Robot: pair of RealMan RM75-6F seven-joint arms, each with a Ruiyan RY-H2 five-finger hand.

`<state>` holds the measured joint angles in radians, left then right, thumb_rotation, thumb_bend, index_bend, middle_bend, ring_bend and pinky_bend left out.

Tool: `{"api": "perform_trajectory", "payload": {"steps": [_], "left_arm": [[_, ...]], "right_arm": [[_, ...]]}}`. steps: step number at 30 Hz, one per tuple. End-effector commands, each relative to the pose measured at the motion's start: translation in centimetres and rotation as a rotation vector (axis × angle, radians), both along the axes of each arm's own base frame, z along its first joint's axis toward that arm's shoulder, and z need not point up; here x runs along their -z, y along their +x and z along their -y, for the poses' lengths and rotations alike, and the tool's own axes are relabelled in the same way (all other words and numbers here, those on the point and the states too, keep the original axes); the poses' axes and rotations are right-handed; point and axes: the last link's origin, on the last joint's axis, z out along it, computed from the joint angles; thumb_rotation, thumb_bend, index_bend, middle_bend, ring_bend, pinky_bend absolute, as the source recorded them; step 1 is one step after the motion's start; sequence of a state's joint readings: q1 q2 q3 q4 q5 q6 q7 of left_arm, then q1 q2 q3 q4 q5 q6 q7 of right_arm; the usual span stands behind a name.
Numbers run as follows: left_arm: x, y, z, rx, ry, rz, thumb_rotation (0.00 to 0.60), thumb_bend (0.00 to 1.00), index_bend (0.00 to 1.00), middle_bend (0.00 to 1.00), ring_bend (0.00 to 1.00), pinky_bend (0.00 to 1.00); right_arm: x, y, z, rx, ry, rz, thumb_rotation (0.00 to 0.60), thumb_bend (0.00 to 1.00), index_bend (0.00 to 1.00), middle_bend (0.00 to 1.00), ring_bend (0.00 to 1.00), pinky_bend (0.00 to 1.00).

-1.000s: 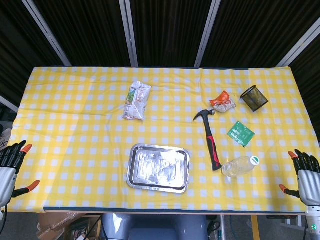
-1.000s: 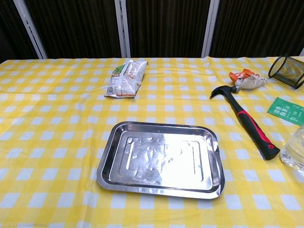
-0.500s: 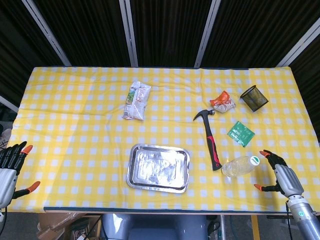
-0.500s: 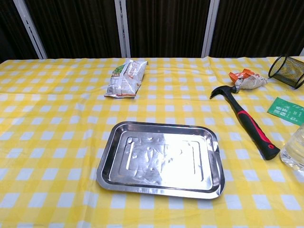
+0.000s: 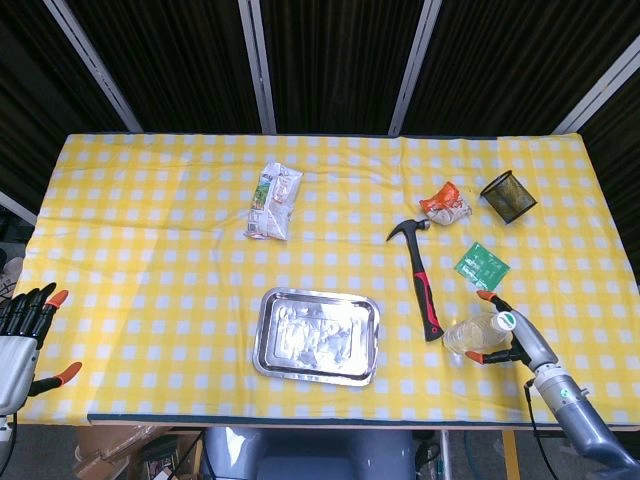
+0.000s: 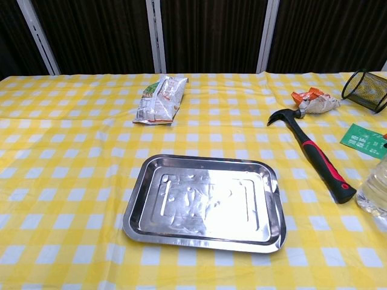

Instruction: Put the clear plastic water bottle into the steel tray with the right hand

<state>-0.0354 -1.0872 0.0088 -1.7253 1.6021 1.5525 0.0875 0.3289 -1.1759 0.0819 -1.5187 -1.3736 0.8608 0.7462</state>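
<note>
Only the head view shows the right hand (image 5: pixel 515 335), fingers spread around the bottle (image 5: pixel 478 332).

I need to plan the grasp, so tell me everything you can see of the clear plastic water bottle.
The clear plastic water bottle lies on its side on the yellow checked tablecloth, near the front right edge. It looks transparent, with a green-and-white cap end pointing right. The red-and-black hammer's handle end lies just to its left. The right hand is at the cap end, fingers spread around it; a closed grip is not evident.
</note>
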Motion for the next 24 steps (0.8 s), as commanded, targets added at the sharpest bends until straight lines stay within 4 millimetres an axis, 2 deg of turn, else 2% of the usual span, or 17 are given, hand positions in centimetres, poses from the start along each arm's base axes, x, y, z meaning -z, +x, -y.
{"api": "perform_trajectory", "payload": {"steps": [1, 6, 9, 13, 16, 19, 24], "left_arm": [[0.04, -0.01, 0.0, -0.001, -0.002, -0.001, 0.6, 0.18, 0.05, 0.0, 0.0, 0.0], [0.15, -0.07, -0.11, -0.005, -0.007, -0.004, 0.6, 0.18, 0.05, 0.0, 0.0, 0.0], [0.25, -0.08, -0.16, -0.006, -0.011, -0.006, 0.6, 0.18, 0.05, 0.0, 0.0, 0.0], [0.38, -0.03, -0.17, -0.004, -0.016, -0.009, 0.6, 0.18, 0.05, 0.0, 0.0, 0.0], [0.42, -0.01, -0.15, -0.004, -0.016, -0.01, 0.6, 0.18, 0.05, 0.0, 0.0, 0.0], [0.41, 0.02, -0.12, -0.003, -0.016, -0.008, 0.6, 0.18, 0.05, 0.0, 0.0, 0.0], [0.36, -0.04, -0.11, -0.005, -0.016, -0.008, 0.6, 0.18, 0.05, 0.0, 0.0, 0.0]], "right_arm": [[0.37, 0.31, -0.02, -0.006, 0.02, 0.009, 0.6, 0.13, 0.13, 0.14, 0.0, 0.0], [0.6, 0.66, -0.17, -0.011, 0.034, 0.043, 0.6, 0.13, 0.22, 0.2, 0.0, 0.0], [0.66, 0.68, -0.23, -0.015, 0.022, 0.061, 0.6, 0.13, 0.34, 0.28, 0.03, 0.0], [0.67, 1.0, -0.26, -0.008, -0.003, 0.129, 0.6, 0.13, 0.54, 0.43, 0.12, 0.0], [0.5, 1.17, -0.17, -0.01, -0.026, 0.164, 0.6, 0.17, 0.64, 0.51, 0.18, 0.0], [0.45, 1.24, -0.14, -0.019, -0.041, 0.168, 0.6, 0.24, 0.71, 0.56, 0.21, 0.0], [0.45, 1.25, -0.3, -0.015, -0.038, 0.155, 0.6, 0.27, 0.73, 0.58, 0.22, 0.0]]}}
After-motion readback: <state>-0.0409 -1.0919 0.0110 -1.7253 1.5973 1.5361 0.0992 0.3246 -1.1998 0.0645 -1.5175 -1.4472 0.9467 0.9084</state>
